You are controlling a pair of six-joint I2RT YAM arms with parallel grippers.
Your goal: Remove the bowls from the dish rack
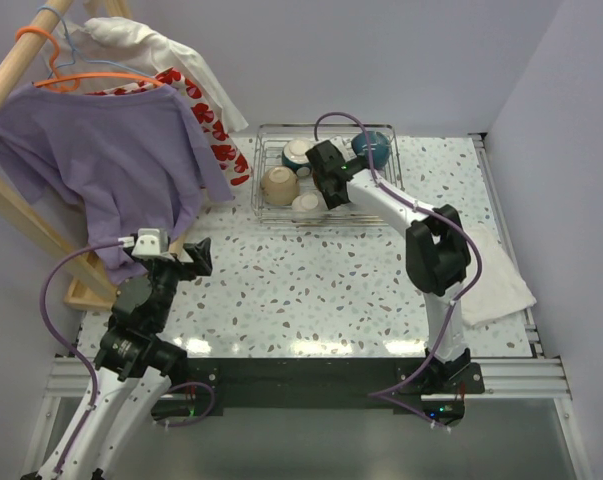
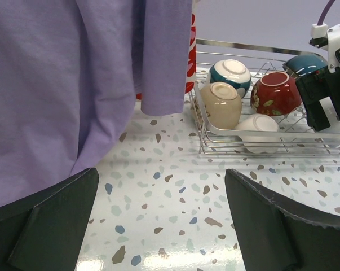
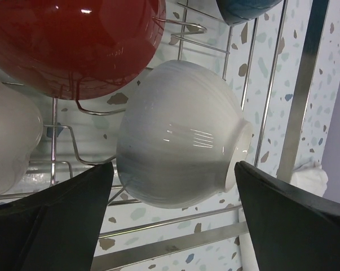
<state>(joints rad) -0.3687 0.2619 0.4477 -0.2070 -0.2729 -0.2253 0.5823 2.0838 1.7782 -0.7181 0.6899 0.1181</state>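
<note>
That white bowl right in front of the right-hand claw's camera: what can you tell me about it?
The white bowl looks like glazed ceramic, glossy, with fine ribbed lines round its outside and a greyish shade toward its wider end. It sits upside down on the wires of the dish rack, its small foot ring facing up. The dark red bowl sits close beside it; whether they touch is unclear. The right claw stands open, one finger on either side, not gripping it.
</note>
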